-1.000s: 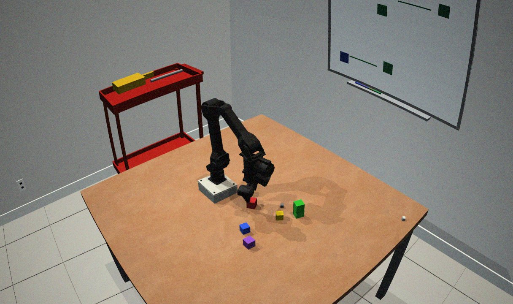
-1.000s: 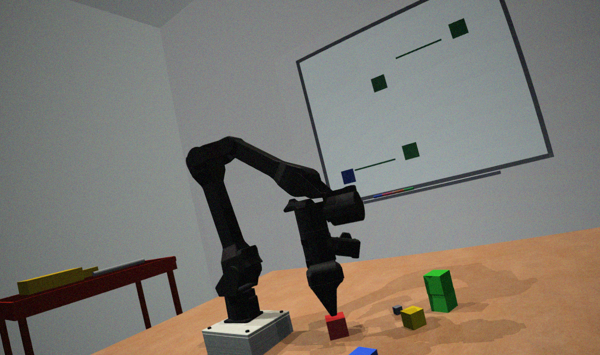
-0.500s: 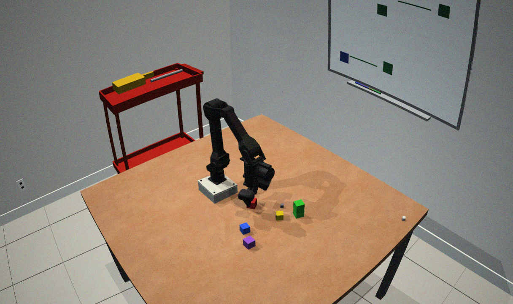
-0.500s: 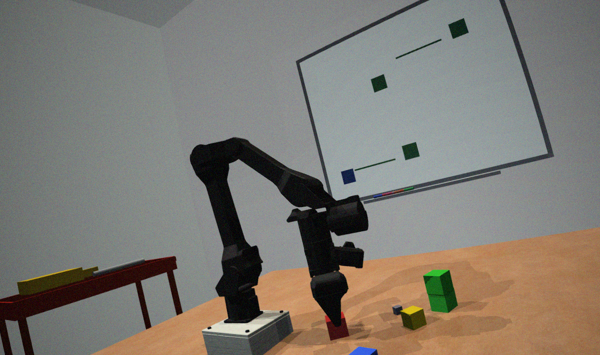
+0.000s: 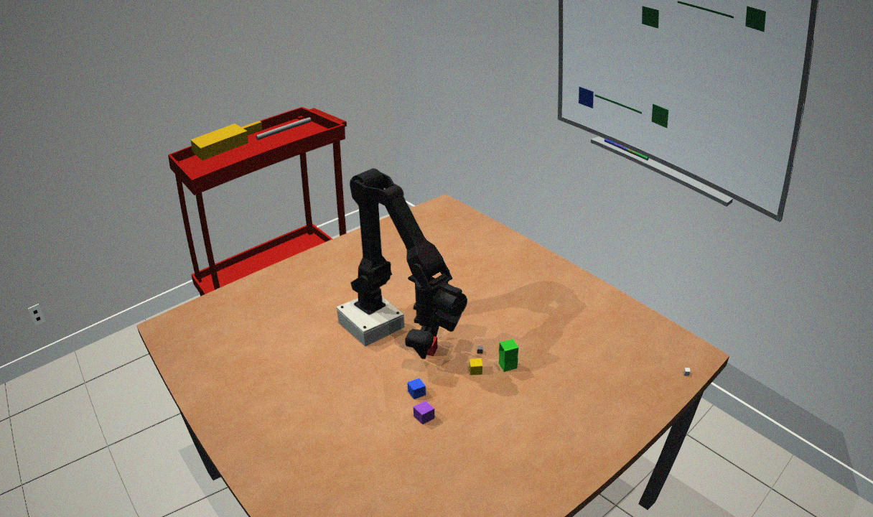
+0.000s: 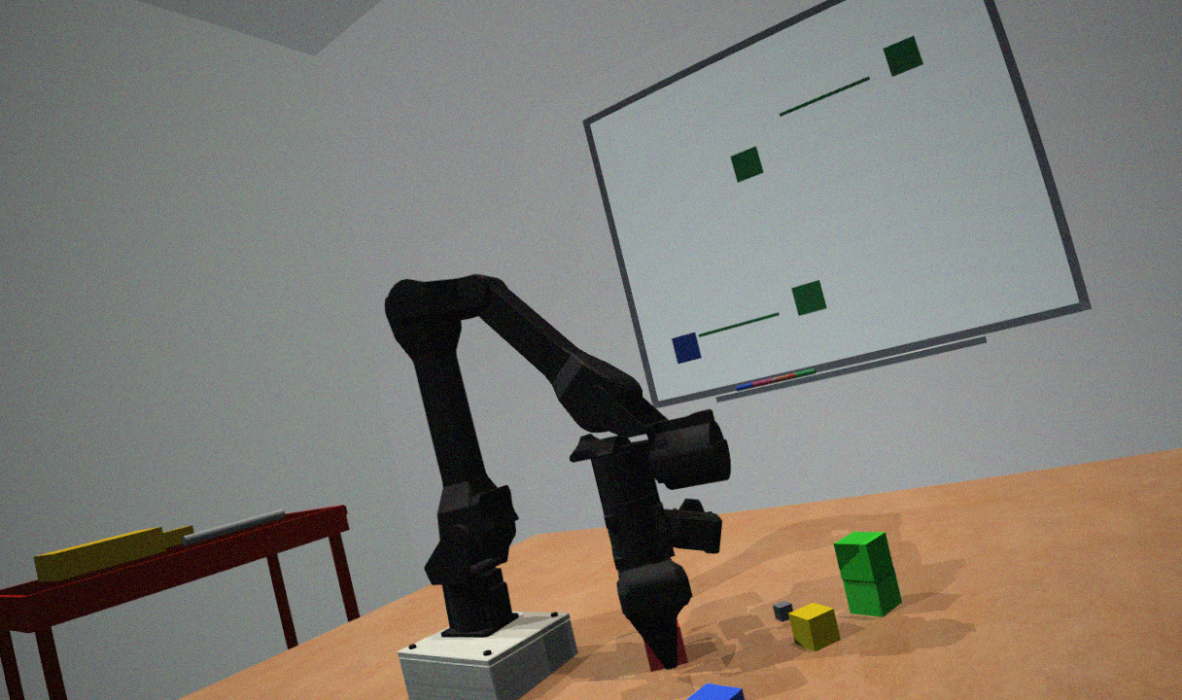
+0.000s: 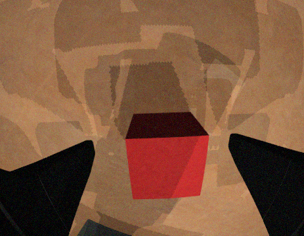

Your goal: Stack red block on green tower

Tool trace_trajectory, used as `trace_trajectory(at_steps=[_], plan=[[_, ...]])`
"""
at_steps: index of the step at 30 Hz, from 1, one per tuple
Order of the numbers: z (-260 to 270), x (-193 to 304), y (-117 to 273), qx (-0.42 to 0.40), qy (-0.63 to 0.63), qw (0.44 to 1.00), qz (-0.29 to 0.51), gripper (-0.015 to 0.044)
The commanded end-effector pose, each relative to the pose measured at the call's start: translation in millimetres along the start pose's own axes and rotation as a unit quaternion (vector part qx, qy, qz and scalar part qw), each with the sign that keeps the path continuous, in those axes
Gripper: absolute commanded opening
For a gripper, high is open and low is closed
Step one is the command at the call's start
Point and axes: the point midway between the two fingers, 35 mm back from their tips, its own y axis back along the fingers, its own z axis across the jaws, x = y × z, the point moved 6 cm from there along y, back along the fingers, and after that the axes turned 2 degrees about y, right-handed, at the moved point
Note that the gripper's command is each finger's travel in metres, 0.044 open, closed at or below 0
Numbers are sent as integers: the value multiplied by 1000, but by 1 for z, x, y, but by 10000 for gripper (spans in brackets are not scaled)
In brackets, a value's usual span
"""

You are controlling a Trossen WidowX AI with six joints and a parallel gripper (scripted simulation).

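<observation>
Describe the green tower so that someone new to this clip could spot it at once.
On the wooden table, look past the black arm's open gripper toward the far cluster of blocks. The green tower stands beside the yellow block; it alone is two cubes tall.

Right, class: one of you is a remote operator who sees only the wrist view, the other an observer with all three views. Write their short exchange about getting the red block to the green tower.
Operator: The red block sits between open jaws. Where is the green tower?
Observer: The green tower stands upright, two blocks high, to the right of the gripper in the top view.
Operator: Is anything lying in between?
Observer: Yes, the yellow block and a small gray cube lie on the table between red block and tower.
</observation>
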Motion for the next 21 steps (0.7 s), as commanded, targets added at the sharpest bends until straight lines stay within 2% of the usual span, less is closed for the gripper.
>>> trace_trajectory(at_steps=[1, 14, 21], plan=[[0, 1, -5, 1, -2, 1000, 1, 440], [0, 1, -4, 1, -2, 1000, 1, 440], [0, 1, -4, 1, -2, 1000, 1, 256]])
